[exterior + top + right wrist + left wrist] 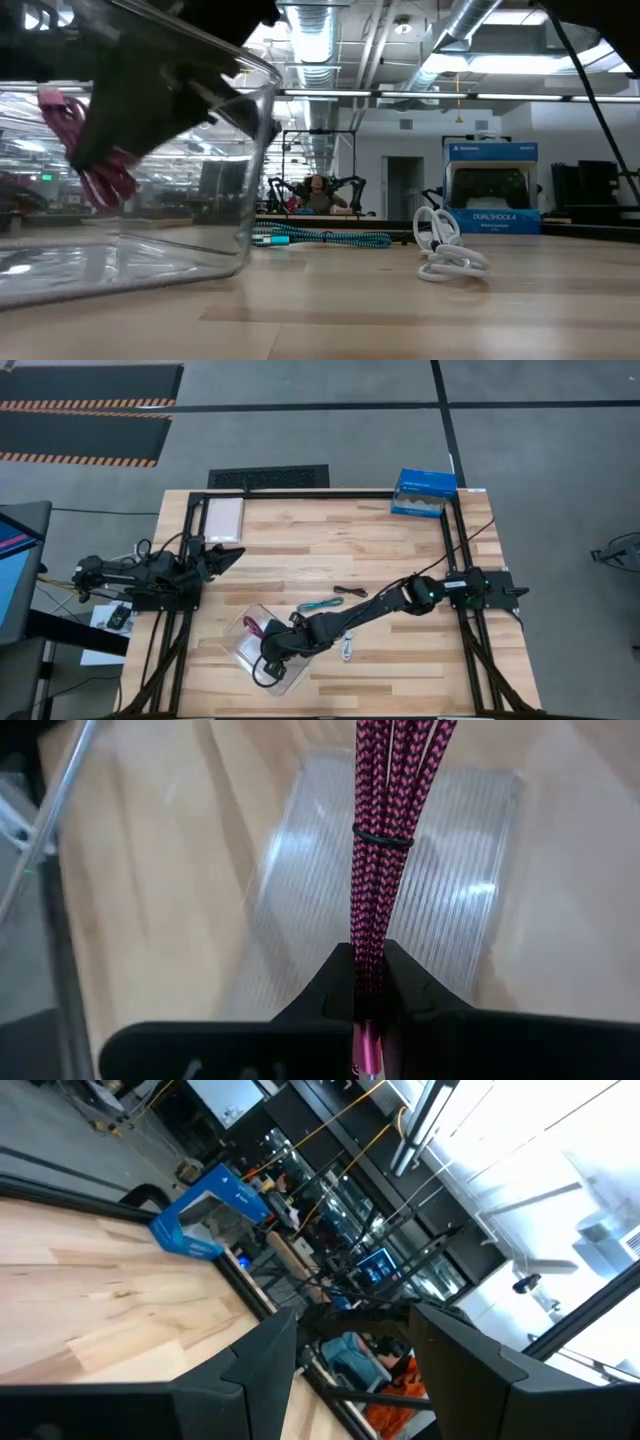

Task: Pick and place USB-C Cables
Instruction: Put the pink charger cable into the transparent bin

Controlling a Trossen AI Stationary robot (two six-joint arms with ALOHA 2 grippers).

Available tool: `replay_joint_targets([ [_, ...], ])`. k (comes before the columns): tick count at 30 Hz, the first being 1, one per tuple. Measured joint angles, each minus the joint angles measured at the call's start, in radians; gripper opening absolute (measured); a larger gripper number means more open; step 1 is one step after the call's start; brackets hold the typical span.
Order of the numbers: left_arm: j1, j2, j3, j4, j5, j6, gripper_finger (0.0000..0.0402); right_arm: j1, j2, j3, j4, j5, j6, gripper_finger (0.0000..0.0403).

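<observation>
My right gripper (370, 968) reaches from the right over the clear tray (285, 672) near the table's near edge and is shut on the magenta-pink cable (252, 626). Through the tray's wall, that cable (100, 150) shows in the low view. The teal cable (322, 605), the dark maroon cable (350, 592) and the white cable (347, 648) lie flat on the wood to the right of the tray. The teal cable (320, 238) and the white cable (445, 250) also show in the low view. My left gripper (350, 1370) waits open at the table's left side, above the wood. My right gripper pinches the magenta-pink cable's bundled end (368, 935) between its two fingers (405, 985), just behind a plug (366, 1055) that shows between them. The strands, bound by a black tie (380, 838), run straight out from the fingertips, along them. The bundle is over the tray's ribbed floor (450, 910); whether it touches the floor does not show.
A blue box (424, 492) stands at the far right corner and a pale flat pad (222, 517) lies at the far left. Black frame rails (455, 560) run along the table's left, right and far sides. Bare wood lies between the tray and the far edge.
</observation>
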Motion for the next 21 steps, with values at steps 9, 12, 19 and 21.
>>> replay_joint_targets([
  [9, 0.0, 0.0, 0.0, -0.001, -0.002, 0.001, 0.0185, -0.002, -0.003, 0.002, -0.004, -0.021, 0.012, 0.0026],
  [12, 0.0, 0.0, 0.0, -0.001, -0.002, 0.001, 0.0185, -0.002, -0.003, 0.002, -0.009, -0.023, 0.018, 0.0033],
  [19, 0.0, 0.0, 0.0, -0.001, -0.005, 0.0, 0.0185, -0.002, -0.003, 0.002, -0.008, -0.024, 0.019, 0.0044],
  [21, 0.0, 0.0, 0.0, -0.001, -0.005, 0.0, 0.0185, -0.002, -0.003, 0.002, -0.007, -0.024, 0.02, 0.0044],
])
